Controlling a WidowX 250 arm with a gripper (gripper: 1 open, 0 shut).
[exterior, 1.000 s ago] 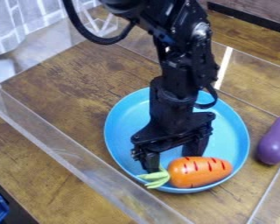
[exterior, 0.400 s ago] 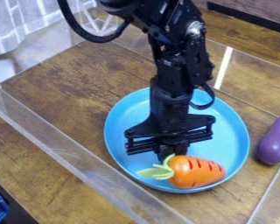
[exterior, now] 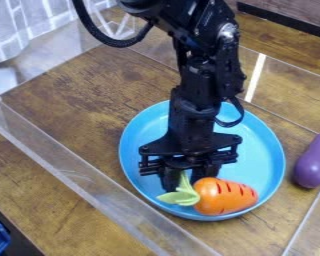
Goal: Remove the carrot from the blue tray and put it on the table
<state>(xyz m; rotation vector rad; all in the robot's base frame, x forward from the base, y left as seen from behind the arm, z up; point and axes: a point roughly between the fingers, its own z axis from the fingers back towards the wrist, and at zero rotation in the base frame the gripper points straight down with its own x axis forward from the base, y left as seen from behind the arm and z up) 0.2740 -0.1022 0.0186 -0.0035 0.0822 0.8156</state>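
The orange carrot point(exterior: 227, 197) lies on its side at the near edge of the blue tray point(exterior: 139, 138), its light green top pointing left. My gripper point(exterior: 186, 180) points straight down into the tray, right over that leafy end. Its dark fingers stand a little apart on either side of the green top, and a gap shows between them. Whether they touch the carrot I cannot tell. The arm hides the middle of the tray. The brown table point(exterior: 83, 90) surrounds the tray.
A purple eggplant-like toy point(exterior: 312, 160) lies on the table just right of the tray. Clear acrylic walls point(exterior: 69, 175) run along the near and left sides, close to the tray's front rim. Bare wood shows left of and behind the tray.
The fingers had closed together and have since opened a little around the carrot's green top. The carrot shifted slightly, its leafy end turning toward the fingers. The arm itself stayed where it was.
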